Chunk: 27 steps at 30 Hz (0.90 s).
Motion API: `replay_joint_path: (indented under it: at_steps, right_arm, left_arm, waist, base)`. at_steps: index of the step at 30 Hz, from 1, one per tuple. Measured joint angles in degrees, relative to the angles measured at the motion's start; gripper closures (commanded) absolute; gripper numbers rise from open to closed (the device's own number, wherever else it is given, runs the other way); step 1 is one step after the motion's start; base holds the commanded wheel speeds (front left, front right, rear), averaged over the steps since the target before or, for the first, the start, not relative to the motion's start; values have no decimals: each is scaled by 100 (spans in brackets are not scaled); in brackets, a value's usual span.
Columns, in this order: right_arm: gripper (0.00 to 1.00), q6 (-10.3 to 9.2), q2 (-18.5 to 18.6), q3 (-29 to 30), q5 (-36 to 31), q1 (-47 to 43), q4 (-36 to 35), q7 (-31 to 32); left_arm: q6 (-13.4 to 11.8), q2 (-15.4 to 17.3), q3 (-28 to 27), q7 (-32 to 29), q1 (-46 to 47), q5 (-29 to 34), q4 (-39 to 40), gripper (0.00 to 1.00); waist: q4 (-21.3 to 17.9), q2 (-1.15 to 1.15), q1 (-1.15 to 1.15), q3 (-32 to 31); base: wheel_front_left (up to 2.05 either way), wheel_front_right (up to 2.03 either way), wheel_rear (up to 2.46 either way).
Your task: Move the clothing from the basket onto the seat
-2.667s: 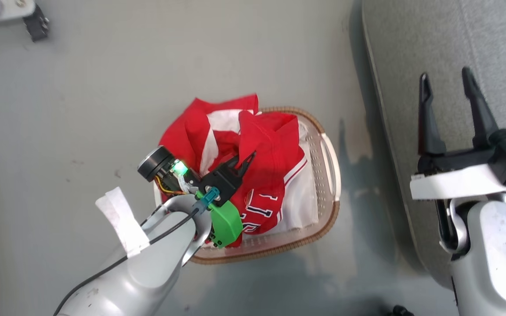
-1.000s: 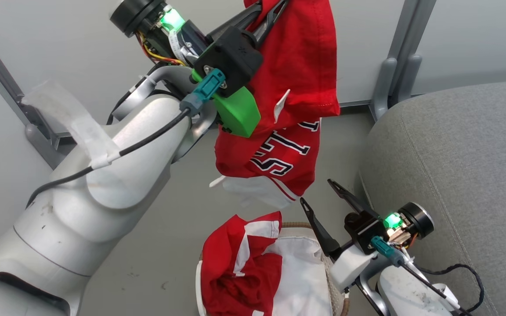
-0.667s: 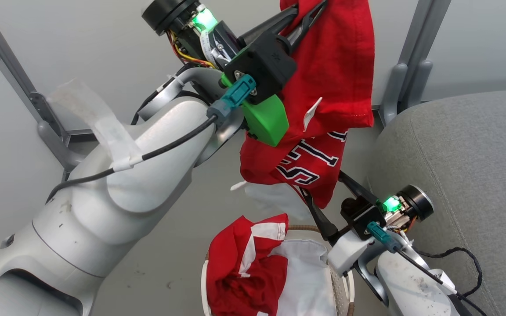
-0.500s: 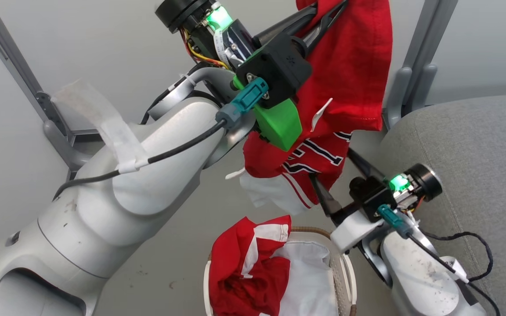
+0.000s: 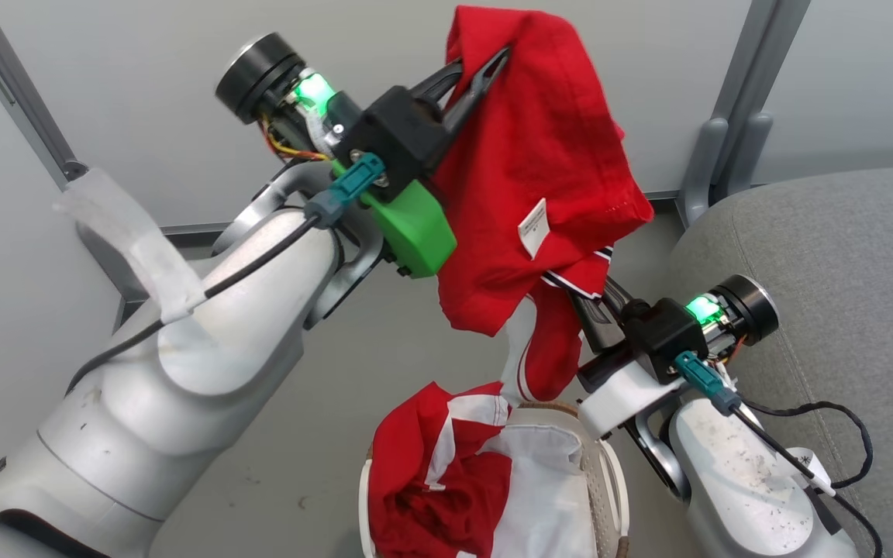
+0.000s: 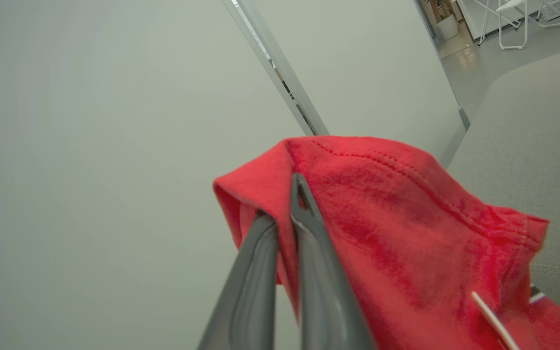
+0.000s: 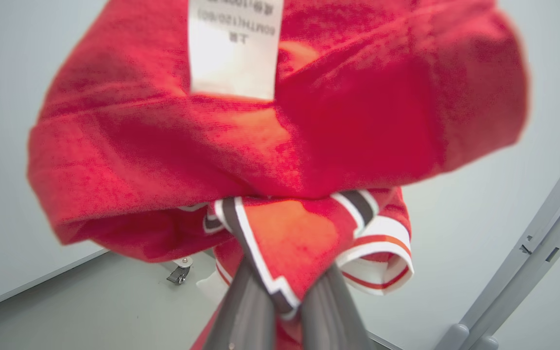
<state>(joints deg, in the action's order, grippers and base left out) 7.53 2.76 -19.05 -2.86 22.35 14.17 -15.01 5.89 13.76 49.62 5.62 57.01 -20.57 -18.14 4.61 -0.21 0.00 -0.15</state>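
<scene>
Presently mid-transfer: left gripper [image 5: 484,63] clamped on the red jersey [image 5: 539,155] at its top fold, right gripper [image 5: 595,308] pinching its striped hem, the garment hanging above the basket [image 5: 618,496], left of the grey seat [image 5: 826,256] — next, by judgement, carry it right over the seat and let go.

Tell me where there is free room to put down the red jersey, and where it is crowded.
The grey seat is bare across its top, from the wall to the black cable. The floor left of the basket is bare too. Crowded: the basket, filled by another red garment and a white sheet.
</scene>
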Motion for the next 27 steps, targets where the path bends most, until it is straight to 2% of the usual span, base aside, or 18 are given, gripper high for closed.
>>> replay_joint_path:
  at_steps: [2,3,4,5,6,16,27]
  right_arm:
    - [100,0,0,20,25,-1,-26,0]
    - [100,0,0,45,37,-3,-46,0]
    - [100,0,0,65,47,-4,-67,0]
    - [100,0,0,86,55,-7,-86,0]
    - [100,0,0,103,66,-9,-97,0]
    - [100,0,0,494,85,-65,-225,0]
    - [100,-1,2,1136,-47,-154,-369,1]
  left_arm:
    - [-44,52,-80,156,-145,-85,-160,97]
    - [-47,58,-126,245,-232,-148,-247,81]
    - [-63,64,-166,342,-327,-226,-349,61]
    - [-63,70,-192,443,-425,-304,-464,27]
    - [-63,71,-220,510,-512,-371,-545,0]
    - [-36,-129,-526,932,-1674,-795,-1070,0]
    - [64,-390,-1339,942,-3019,-549,-792,0]
  waist:
    - [-24,0,0,25]
    - [-38,0,0,41]
    - [-52,0,0,58]
    - [-68,0,0,78]
    - [-82,0,0,91]
    - [-179,0,0,307]
    - [-283,0,0,578]
  base:
    - [0,0,0]
    - [0,0,0]
    - [0,0,0]
    - [0,0,0]
    - [0,0,0]
    - [0,0,0]
    - [0,0,0]
